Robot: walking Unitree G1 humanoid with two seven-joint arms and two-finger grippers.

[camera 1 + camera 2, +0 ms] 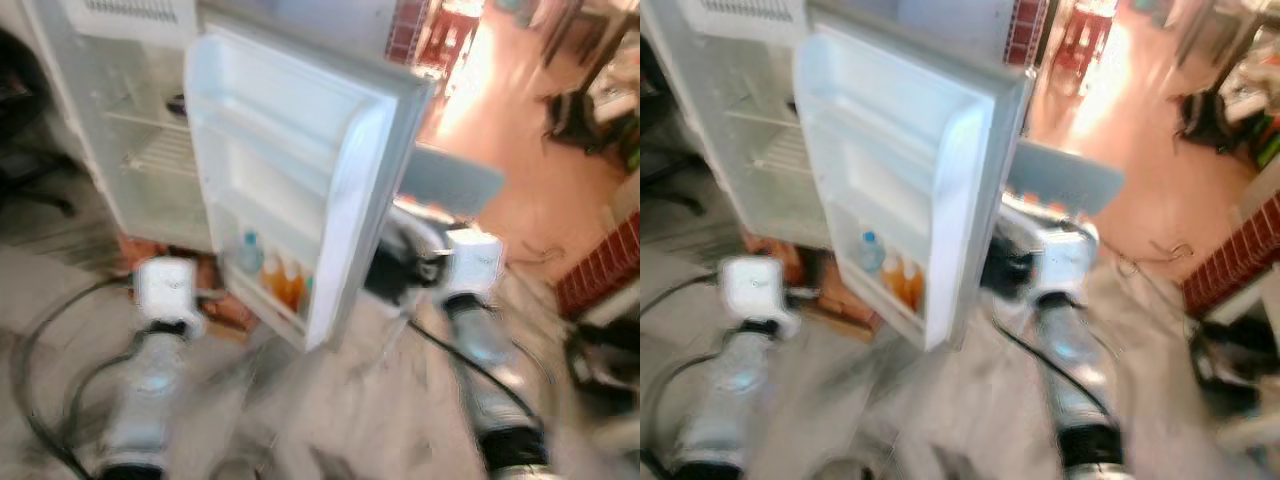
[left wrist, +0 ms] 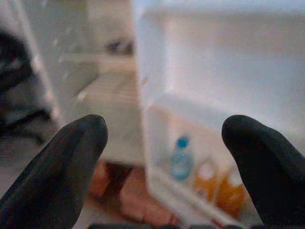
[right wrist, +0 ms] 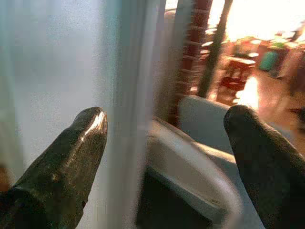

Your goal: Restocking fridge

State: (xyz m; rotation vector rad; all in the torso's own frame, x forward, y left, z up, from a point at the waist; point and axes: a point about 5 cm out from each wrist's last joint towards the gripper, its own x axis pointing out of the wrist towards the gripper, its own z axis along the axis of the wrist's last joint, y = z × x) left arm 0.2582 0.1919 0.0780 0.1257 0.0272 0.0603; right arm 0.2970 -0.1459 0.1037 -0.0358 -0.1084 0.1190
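Fridge door (image 1: 300, 170) is hanging open, bottles (image 1: 272, 272) at six o'clock in its rack; both jaws released, right gripper (image 3: 164, 143) needing steady alignment along the door's edge, left gripper (image 2: 164, 143) facing the rack.

The open white fridge door's bottom shelf (image 1: 285, 318) carries a blue-capped clear bottle (image 1: 249, 254) beside two orange drink bottles (image 1: 284, 281) (all blurred).

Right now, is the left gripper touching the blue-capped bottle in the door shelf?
Apart. In the left wrist view the left gripper has open jaws, and the bottle stands beyond them in the fridge door.
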